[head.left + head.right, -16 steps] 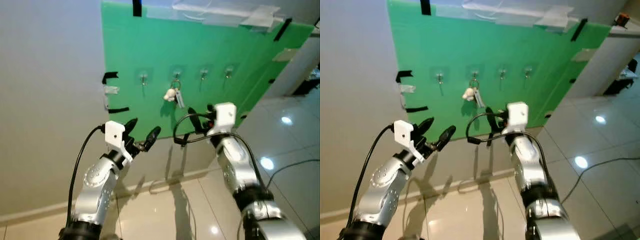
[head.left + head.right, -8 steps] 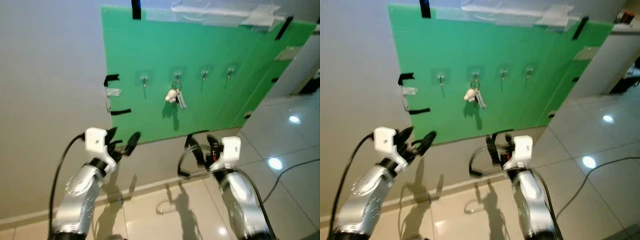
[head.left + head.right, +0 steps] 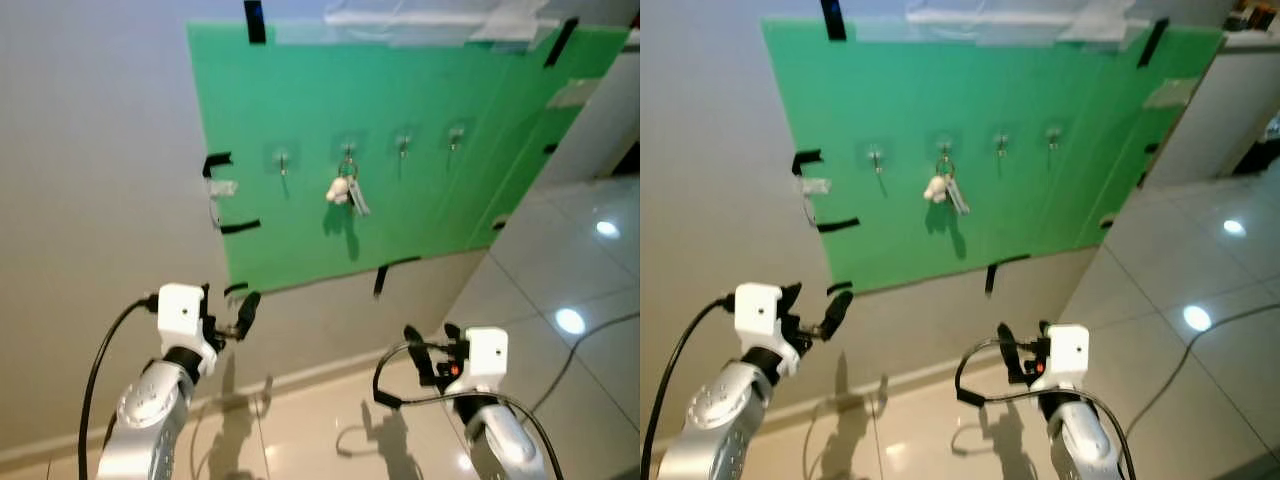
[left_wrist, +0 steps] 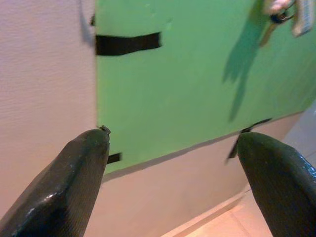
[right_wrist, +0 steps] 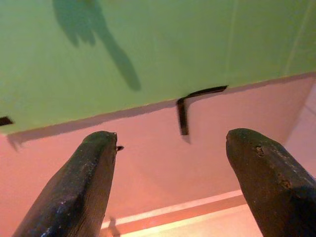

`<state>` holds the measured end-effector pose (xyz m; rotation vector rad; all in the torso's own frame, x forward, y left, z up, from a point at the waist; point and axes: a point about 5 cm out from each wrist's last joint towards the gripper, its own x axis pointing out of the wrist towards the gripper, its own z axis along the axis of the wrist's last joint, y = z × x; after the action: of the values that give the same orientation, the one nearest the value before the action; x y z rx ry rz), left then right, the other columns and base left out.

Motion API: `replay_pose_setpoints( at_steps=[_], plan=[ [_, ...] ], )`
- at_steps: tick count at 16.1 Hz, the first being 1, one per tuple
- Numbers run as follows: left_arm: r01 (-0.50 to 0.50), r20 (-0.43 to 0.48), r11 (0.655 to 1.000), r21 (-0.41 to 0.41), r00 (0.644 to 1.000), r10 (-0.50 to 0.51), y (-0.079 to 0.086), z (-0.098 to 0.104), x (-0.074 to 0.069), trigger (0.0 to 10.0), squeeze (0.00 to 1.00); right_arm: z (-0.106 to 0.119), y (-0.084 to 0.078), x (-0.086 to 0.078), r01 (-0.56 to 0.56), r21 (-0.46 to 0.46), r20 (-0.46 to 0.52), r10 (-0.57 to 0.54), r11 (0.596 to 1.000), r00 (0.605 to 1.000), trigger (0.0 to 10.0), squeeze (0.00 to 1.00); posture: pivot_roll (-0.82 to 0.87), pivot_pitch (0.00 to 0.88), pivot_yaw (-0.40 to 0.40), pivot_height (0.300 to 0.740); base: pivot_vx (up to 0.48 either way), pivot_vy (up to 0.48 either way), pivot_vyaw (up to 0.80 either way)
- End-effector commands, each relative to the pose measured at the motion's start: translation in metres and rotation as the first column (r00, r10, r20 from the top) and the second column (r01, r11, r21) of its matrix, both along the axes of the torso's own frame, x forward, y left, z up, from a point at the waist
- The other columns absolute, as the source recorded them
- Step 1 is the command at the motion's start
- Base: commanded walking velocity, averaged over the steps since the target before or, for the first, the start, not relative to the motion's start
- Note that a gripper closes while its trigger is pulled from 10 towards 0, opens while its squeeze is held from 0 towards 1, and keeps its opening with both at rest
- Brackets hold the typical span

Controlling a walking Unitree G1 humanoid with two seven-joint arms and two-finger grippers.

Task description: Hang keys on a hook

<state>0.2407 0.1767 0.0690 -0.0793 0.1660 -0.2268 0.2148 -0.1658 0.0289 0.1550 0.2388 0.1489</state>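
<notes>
Keys (image 3: 343, 191) hanging vertically on 2nd hook (image 3: 347, 154), well above both my grippers; left gripper (image 3: 226, 310) & right gripper (image 3: 431, 347) gaping, empty, right nearer.

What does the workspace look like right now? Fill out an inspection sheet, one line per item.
Surface: green board taped to the wall with black tape.
Job's things: keys hanging on the second hook from the left; three other hooks bare.
Clutter: nothing seen.
Grippers: left gripper and right gripper both open, empty, held low, below the board.
Cables: black cable looping by the right wrist; another on the floor at right.
Surroundings: beige wall, glossy tiled floor.
</notes>
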Motion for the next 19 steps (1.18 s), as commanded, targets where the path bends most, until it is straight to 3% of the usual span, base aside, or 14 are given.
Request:
replay_pose_setpoints(
  at_steps=[1, 3, 6, 10, 14, 19],
  plan=[
    [0.042, 0.023, 0.999, -0.024, 0.999, -0.041, -0.008, 0.002, 0.011, 10.0, 0.00, 0.004, -0.007, 0.014, 0.011, -0.054, 0.009, -0.010, 0.998, 1.000, 10.0, 0.00, 0.00, 0.000, -0.002, 0.740, 0.000, -0.412, 0.00],
    [0.042, 0.023, 0.999, -0.024, 0.999, -0.041, -0.008, 0.002, 0.011, 10.0, 0.00, 0.004, -0.007, 0.014, 0.011, -0.054, 0.009, -0.010, 0.998, 1.000, 10.0, 0.00, 0.00, 0.000, -0.002, 0.740, 0.000, -0.412, 0.00],
    [0.044, 0.017, 0.998, -0.049, 0.999, -0.043, -0.014, 0.002, 0.015, 10.0, 0.00, 0.009, -0.014, 0.027, 0.016, -0.124, 0.023, -0.013, 0.992, 1.000, 10.0, 0.00, -0.01, 0.000, -0.002, 0.740, 0.164, -0.411, 0.00],
    [0.050, 0.014, 0.999, -0.021, 0.999, -0.050, -0.016, -0.001, 0.017, 10.0, 0.00, 0.014, -0.019, 0.037, 0.049, -0.103, 0.014, -0.048, 0.994, 0.999, 10.0, 0.00, 0.00, 0.000, -0.018, 0.740, 0.255, -0.403, -0.63],
    [-0.013, 0.009, 1.000, 0.004, 1.000, 0.013, -0.009, -0.007, 0.021, 10.0, 0.00, 0.011, -0.014, 0.033, 0.038, -0.084, 0.007, -0.037, 0.996, 0.999, 10.0, 0.00, 0.02, 0.000, -0.034, 0.740, 0.000, 0.000, -0.58],
    [0.014, 0.016, 1.000, -0.006, 1.000, -0.014, -0.009, -0.007, 0.024, 10.0, 0.00, 0.008, -0.005, 0.032, -0.001, -0.097, 0.002, 0.001, 0.995, 1.000, 10.0, 0.00, 0.03, 0.000, -0.055, 0.740, 0.000, 0.000, -0.58]
  ],
)
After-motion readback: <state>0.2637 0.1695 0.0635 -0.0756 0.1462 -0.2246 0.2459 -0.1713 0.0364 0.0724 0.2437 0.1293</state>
